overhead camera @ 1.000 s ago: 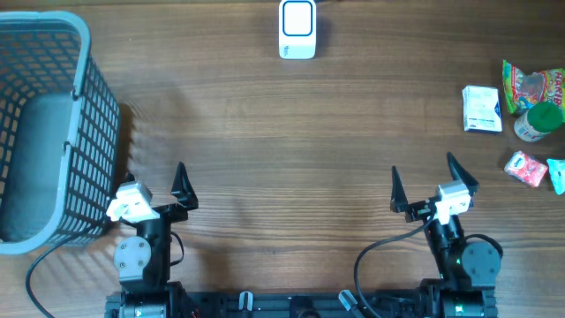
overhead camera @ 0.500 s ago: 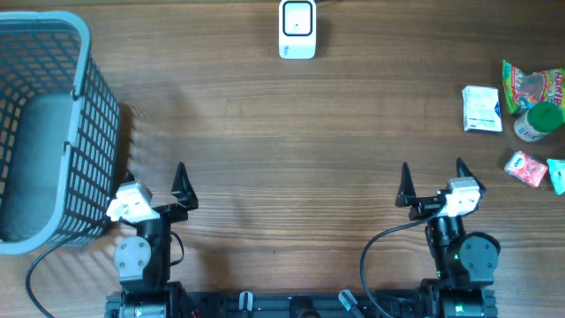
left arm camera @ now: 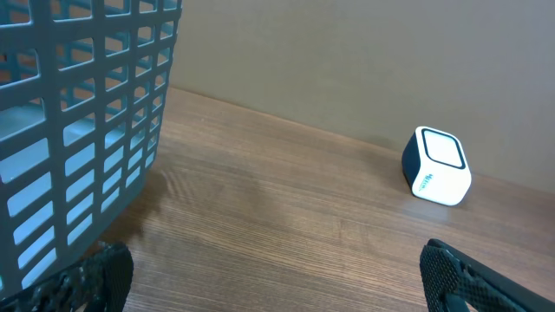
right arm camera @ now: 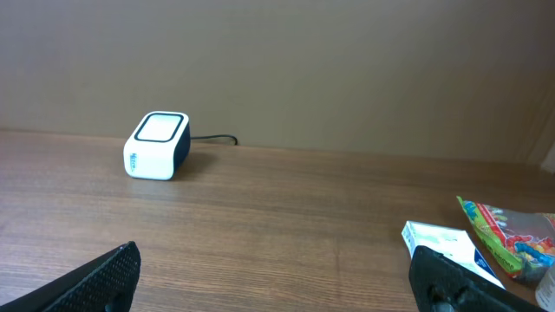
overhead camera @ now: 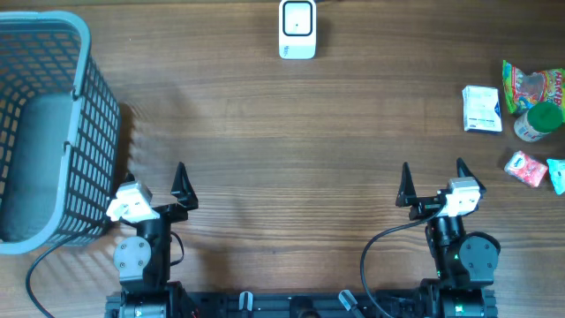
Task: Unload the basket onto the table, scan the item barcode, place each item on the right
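Jaws gape wide and empty on both sides, well apart from the boxy white scanner (overhead camera: pixel 297 29) on the woodgrain counter (overhead camera: pixel 291 132).

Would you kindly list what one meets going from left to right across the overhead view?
grey basket → left hand → white scanner → right hand → white box
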